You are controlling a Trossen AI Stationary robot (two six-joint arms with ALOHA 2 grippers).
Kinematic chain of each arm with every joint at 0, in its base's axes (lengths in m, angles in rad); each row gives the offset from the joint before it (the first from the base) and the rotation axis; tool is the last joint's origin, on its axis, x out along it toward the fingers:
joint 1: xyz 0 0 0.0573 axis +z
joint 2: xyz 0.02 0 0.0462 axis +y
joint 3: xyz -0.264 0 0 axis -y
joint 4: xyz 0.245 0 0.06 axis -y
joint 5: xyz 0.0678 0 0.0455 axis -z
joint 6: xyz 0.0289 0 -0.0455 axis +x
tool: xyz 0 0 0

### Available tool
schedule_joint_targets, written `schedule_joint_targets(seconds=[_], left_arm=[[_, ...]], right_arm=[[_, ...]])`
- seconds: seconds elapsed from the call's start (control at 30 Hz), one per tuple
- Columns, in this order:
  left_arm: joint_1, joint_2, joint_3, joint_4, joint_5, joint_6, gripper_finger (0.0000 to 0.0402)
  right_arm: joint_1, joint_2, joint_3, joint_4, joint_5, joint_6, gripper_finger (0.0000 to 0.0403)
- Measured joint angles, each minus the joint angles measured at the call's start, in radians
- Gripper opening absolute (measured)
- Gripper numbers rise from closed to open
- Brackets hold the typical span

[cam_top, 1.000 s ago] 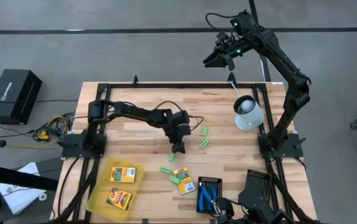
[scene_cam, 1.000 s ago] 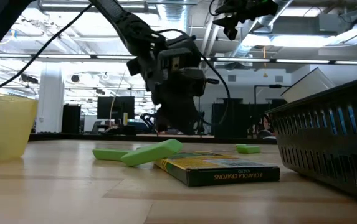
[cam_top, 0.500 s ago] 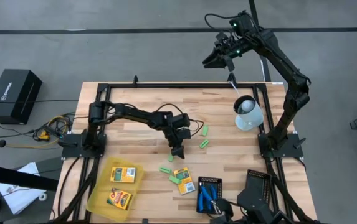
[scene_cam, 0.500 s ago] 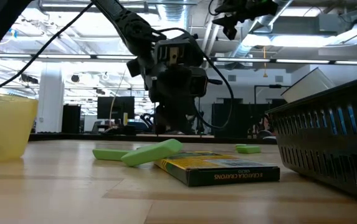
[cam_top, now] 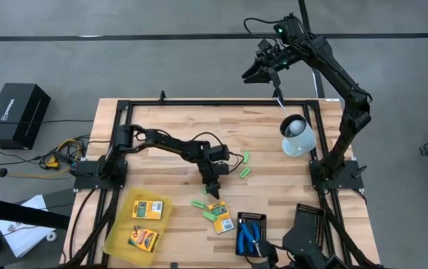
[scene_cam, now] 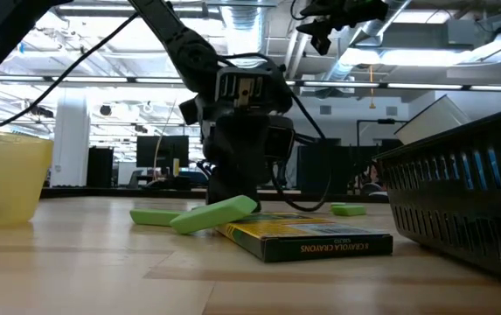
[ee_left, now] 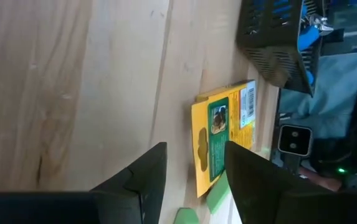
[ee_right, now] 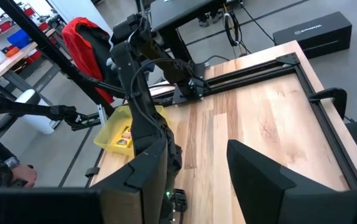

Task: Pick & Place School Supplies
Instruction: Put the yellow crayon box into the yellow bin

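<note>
Left hand point(cam_top: 215, 188), fingers apart and holding nothing, low over the table point(cam_top: 169, 119) just above a yellow-orange pack point(cam_top: 220, 217). Three packs visible: one on the table, two in the translucent yellow tray point(cam_top: 114, 237) at the near left. Five green blocks point(cam_top: 198, 203): two far-side of the hand at centre, three beside the loose pack. Blue-handled tools point(cam_top: 248, 233) lie in a black ribbed tray point(cam_top: 249, 218); their count cannot be told. Right hand point(cam_top: 252, 72) raised beyond the far edge, fingers apart, empty.
</note>
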Motion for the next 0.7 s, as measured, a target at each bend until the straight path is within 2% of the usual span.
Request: schedule_joint_targets(seconds=[0.23, 0.47, 0.7], left_arm=[[-0.042, 0.003, 0.001, 0.009, 0.002, -0.02, 0.0157], [-0.092, 0.003, 0.001, 0.011, -0.097, -0.025, 0.0157], [-0.09, 0.004, 0.001, -0.04, -0.147, -0.027, 0.0154]], right_arm=[[0.0, 0.0, 0.0, 0.0, -0.001, -0.015, 0.0159], [0.0, 0.0, 0.0, -0.001, -0.001, -0.048, 0.0159], [0.007, 0.0, 0.0, -0.002, -0.003, -0.053, 0.0159]])
